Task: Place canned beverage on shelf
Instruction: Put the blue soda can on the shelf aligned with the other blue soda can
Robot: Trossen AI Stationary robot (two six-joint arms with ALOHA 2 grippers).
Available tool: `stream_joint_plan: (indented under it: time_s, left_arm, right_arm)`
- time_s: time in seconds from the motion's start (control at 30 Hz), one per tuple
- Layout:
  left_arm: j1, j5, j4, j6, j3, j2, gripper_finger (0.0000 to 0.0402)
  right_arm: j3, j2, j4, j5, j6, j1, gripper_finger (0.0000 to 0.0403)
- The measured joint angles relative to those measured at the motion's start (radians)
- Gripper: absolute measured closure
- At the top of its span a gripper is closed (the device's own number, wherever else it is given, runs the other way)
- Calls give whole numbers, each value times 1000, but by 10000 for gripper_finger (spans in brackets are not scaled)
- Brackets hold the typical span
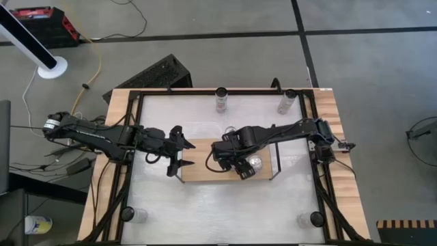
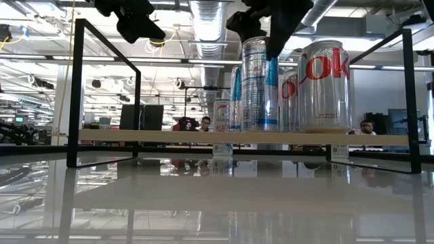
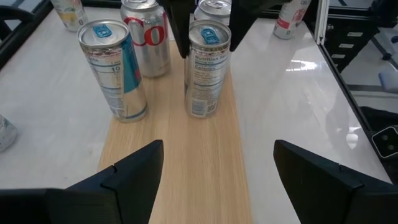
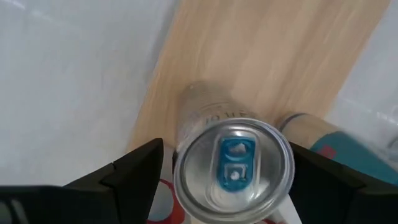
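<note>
The right hand (image 4: 227, 171) is straddling a slim can (image 4: 231, 163) standing on the shelf (image 1: 201, 167), fingers spread, not clenching it. The left hand (image 1: 179, 152) is hovering released at nine o'clock.

My table (image 1: 205, 212) has a glossy white top framed by light wood edges, and it stands on a grey floor (image 1: 369, 68) crossed by dark seam lines. Cables (image 1: 27, 102) trail over the floor beside the table, near a red and black case (image 1: 42, 22) and a round white stand base (image 1: 52, 67). Looking level across my table, I see a big open room with silver ceiling ducts (image 2: 210, 17), strip lights (image 2: 34, 64), a dark monitor (image 2: 146, 116) and 2 seated people (image 2: 367, 127) far back.
</note>
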Motion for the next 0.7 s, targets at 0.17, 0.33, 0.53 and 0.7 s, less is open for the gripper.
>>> stream_joint_plan:
  time_s: [0.17,0.33,0.53,0.7]
  left_arm:
    - [0,0,0,0,0,0,113]
    - [0,0,0,0,0,0,113]
    - [0,-1,0,0,0,0,113]
    - [0,-1,0,0,0,0,113]
  right_arm:
    - [0,0,-1,4,92,0,109]
    - [0,0,-2,4,193,0,139]
    - [0,0,0,7,382,0,139]
    - [0,0,21,7,594,0,128]
